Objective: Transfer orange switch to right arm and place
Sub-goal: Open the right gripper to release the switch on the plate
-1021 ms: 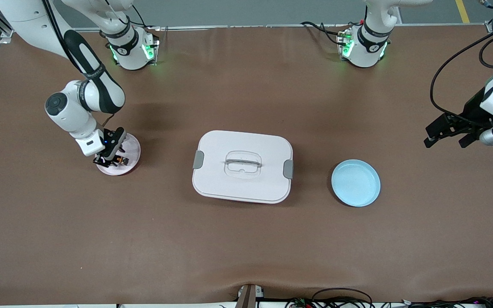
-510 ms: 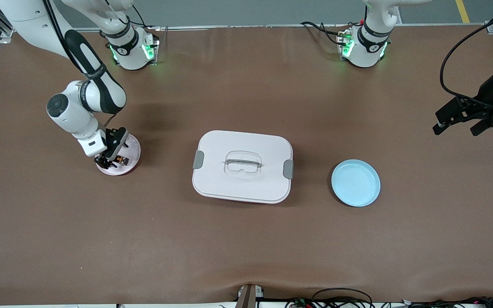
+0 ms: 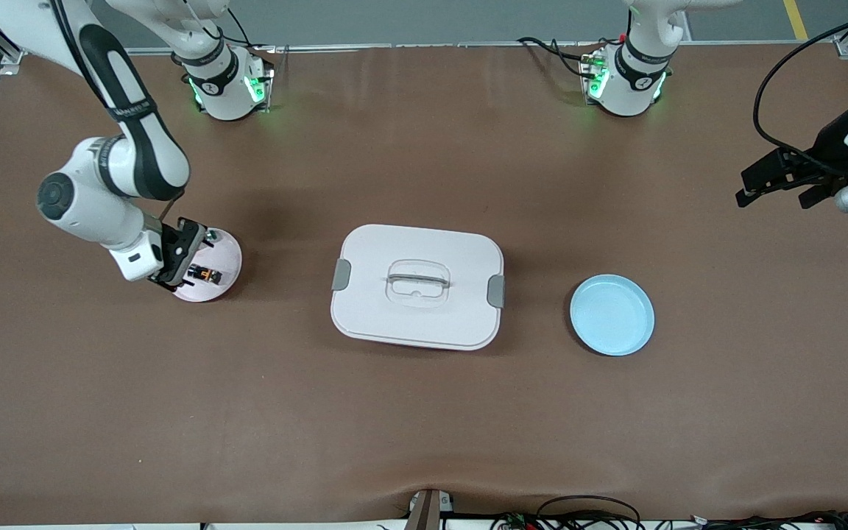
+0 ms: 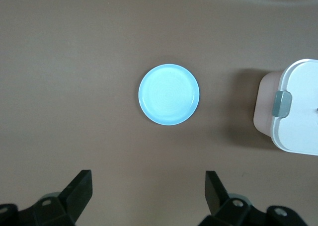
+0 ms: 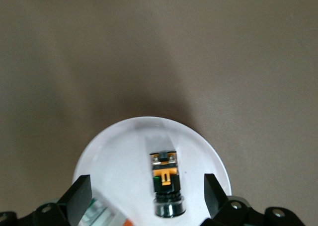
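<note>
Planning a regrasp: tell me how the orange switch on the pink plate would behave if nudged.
The orange switch looks tiny, so probably light. It lies on its side with a rounded silvery end, so it might roll. The pink plate looks smooth; it would likely slide.

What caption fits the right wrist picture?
Open right hand above tiny black-and-orange switch lying on round pale pink plate.

My table (image 3: 424, 412) is covered in brown and fills the frame. At mid-left on it rests a pale pink plate (image 3: 224, 250), at the centre a white lidded box (image 3: 417, 243) with grey clips, and right of centre a light blue plate (image 3: 612, 315).
</note>
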Robot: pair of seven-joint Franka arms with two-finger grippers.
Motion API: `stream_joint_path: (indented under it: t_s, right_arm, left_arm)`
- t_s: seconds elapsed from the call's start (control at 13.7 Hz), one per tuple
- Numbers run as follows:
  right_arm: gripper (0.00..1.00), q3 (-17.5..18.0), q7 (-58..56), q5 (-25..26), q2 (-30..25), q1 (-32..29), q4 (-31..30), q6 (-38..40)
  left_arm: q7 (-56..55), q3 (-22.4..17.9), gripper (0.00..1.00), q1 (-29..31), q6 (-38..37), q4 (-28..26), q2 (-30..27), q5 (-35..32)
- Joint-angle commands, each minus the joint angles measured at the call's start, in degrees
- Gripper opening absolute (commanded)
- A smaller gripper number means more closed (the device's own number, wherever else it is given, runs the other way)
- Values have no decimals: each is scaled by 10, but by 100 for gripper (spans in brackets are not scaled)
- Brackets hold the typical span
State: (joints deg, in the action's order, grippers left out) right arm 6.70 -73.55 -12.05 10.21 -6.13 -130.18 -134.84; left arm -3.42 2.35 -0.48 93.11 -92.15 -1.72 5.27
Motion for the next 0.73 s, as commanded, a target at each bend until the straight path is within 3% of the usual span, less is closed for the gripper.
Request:
stream_joint_path:
  t_s: [0.0,0.36,0.66]
  right_arm:
    - [100,-5,59,5,-9,-1,88,132]
    - [100,-5,197,80,-3,-7,253,315]
    - [100,-4,353,90,16,2,378,465]
  left_arm:
    - [3,10,100,14,-6,-26,-29,-20]
    - [2,13,100,10,5,-23,-29,-36]
    - [2,14,100,9,4,-20,-27,-35]
